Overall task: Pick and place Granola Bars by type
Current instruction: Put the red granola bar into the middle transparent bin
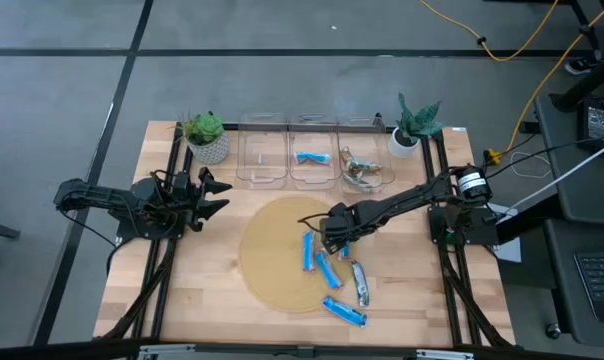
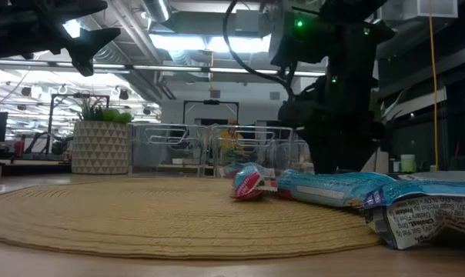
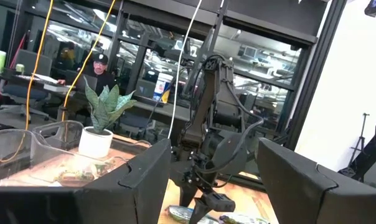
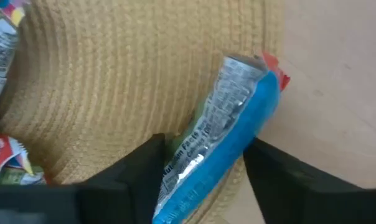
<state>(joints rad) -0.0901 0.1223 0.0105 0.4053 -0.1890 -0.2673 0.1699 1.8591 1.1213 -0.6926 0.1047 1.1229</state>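
Observation:
Several blue granola bars (image 1: 308, 252) and one silvery bar (image 1: 361, 283) lie on and beside the round woven mat (image 1: 272, 250). My right gripper (image 4: 203, 168) points down over the mat's right edge. It is open, with a finger on each long side of a blue bar (image 4: 238, 130) that lies flat, mostly on the mat, with its far end over the mat's edge. A blue bar (image 1: 310, 157) lies in the middle clear bin, and green-brown bars (image 1: 360, 172) lie in the right bin. My left gripper (image 1: 217, 195) waits open at the table's left. My right gripper comes from above with its fingers (image 4: 144, 165) across the blue bar's middle (image 4: 206, 155), one on each long side. The bar still lies flat on the mat's edge. I cannot tell whether the fingers touch it.
Three clear bins (image 1: 263, 150) stand in a row at the far side, between a potted plant (image 1: 206, 135) on the left and another (image 1: 417, 125) on the right. Bare wood (image 1: 412, 290) lies to the right of the mat. A person sits beyond the table (image 3: 99, 65).

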